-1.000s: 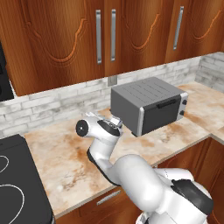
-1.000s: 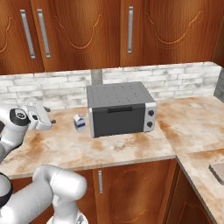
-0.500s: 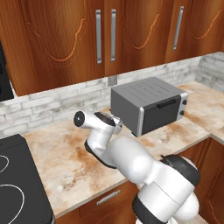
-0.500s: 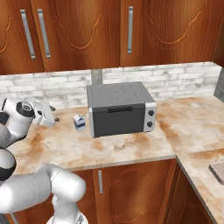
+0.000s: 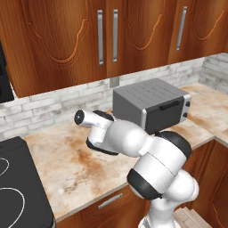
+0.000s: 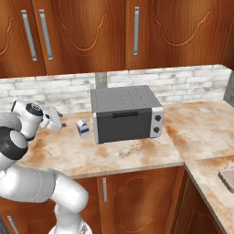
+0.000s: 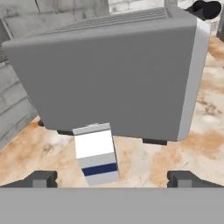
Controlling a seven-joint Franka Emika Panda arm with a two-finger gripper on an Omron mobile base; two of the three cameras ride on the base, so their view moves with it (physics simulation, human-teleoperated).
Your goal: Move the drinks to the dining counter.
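Observation:
One of the drinks, a small white-and-blue milk carton [image 6: 82, 127] [image 7: 96, 153], stands upright on the marbled counter just left of the grey toaster [image 6: 125, 114]. My gripper [image 6: 61, 123] [image 7: 113, 179] hovers low to the carton's left and points at it. It is open wide, and in the hand view the carton sits between and just beyond the two fingertips [image 7: 41, 178], untouched. In the left base view my own arm [image 5: 129, 138] covers the carton. The dining counter is out of view.
The toaster [image 5: 151, 109] [image 7: 109, 78] stands close behind the carton, against the white brick wall. A black stovetop [image 5: 18, 187] lies at the far left. A small dark shape [image 7: 205, 8] shows past the toaster's top corner, too little to identify. Wall cabinets hang overhead.
The arm's elbow has risen and bulked up in front of the cameras. The hand has edged slightly toward the carton. The gripper has stayed open.

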